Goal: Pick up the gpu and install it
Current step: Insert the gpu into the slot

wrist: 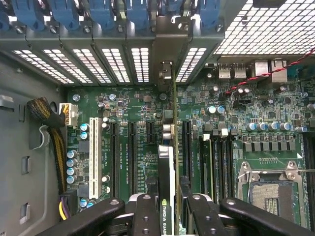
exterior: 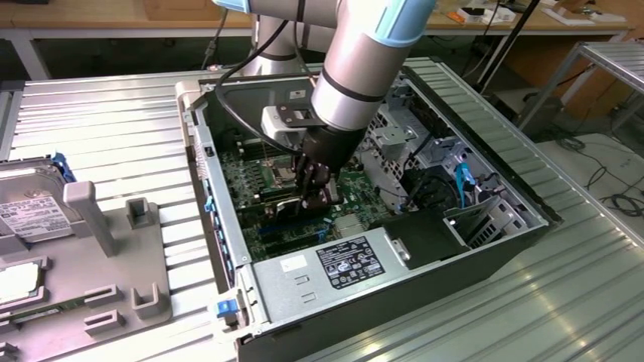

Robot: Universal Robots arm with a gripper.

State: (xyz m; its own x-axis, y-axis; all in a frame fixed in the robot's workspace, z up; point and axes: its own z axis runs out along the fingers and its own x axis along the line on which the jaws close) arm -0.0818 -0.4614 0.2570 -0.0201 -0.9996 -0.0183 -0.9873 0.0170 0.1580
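Observation:
The gpu [wrist: 166,169] is a thin dark card seen edge-on in the wrist view, with a logo on its black edge. It stands upright over the green motherboard [wrist: 236,123], between two long black expansion slots [wrist: 132,147]. Its metal end bracket [wrist: 165,54] lines up with the rear slot openings of the case. My gripper [wrist: 170,209] is shut on the card, one black finger on each side. In the exterior view my gripper [exterior: 314,190] reaches down inside the open computer case [exterior: 483,249], with the gpu [exterior: 285,204] low over the board. Whether the card touches a slot I cannot tell.
A power supply [exterior: 342,264] fills the case's near end. A CPU socket [wrist: 268,191] and yellow-black cables [wrist: 49,123] flank the slots. Outside the case, at the exterior view's left, a grey fixture tray [exterior: 111,256] carries a silver hard drive [exterior: 30,215].

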